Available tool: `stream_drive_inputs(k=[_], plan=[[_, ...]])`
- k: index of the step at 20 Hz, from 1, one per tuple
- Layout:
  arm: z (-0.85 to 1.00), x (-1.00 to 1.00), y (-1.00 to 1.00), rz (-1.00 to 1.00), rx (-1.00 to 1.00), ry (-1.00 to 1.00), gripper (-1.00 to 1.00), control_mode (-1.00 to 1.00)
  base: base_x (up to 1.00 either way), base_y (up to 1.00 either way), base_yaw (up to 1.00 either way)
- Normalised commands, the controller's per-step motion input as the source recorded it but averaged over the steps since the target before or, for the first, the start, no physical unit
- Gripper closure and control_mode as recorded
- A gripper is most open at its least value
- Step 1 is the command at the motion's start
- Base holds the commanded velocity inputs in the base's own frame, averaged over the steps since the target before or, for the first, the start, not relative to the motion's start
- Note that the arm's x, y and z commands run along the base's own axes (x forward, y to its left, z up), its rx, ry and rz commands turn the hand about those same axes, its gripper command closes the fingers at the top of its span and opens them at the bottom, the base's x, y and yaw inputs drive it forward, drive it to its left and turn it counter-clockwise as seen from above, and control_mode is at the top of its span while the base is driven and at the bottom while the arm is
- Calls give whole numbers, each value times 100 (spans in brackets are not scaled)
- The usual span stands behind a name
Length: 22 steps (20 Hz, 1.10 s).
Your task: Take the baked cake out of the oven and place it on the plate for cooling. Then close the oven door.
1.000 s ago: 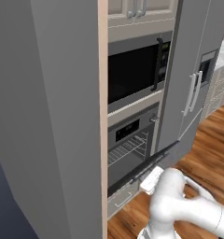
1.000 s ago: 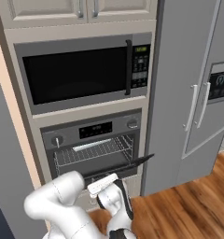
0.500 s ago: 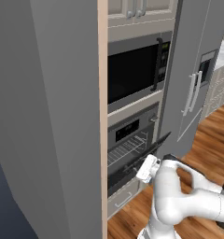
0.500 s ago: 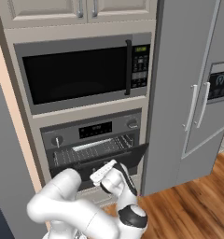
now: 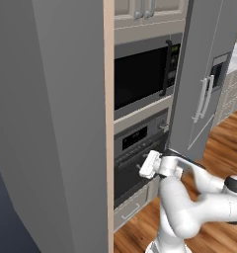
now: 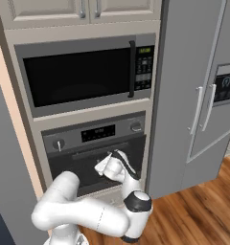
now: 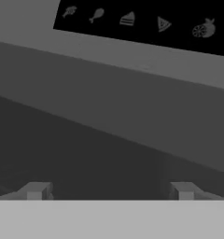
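In the left base view I see a tall grey cabinet side [image 5: 51, 123] filling the left half of the frame. Right of it, in the middle, is the black microwave [image 5: 142, 79], and below it the oven [image 5: 140, 141] with its display strip. The oven door [image 5: 133, 173] stands nearly upright at the oven front, but it is still slightly ajar. My fingers [image 5: 146, 165] are at the door, lower centre of the frame. In the hand view the two tips are far apart, released, with nothing between them, and they face the flat dark front of the oven door very near. In the right base view the oven door [image 6: 83, 165] is at centre left, and the grey fridge [image 6: 198, 91] fills the right side.
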Motion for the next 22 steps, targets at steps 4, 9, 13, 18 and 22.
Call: stream_drive_inputs(k=[4, 9, 13, 18, 22], plan=[[0, 23, 61, -27, 0, -2, -100, -100, 0, 0, 0], [0, 21, 61, -26, 0, -1, -100, -100, 0, 0, 0], [-1, 27, 67, -22, 0, 0, -100, -100, 0, 0, 0], [0, 20, 54, -13, 0, 1, -100, -100, 0, 0, 0], [0, 0, 0, 0, 0, 2, -100, -100, 0, 0, 0]])
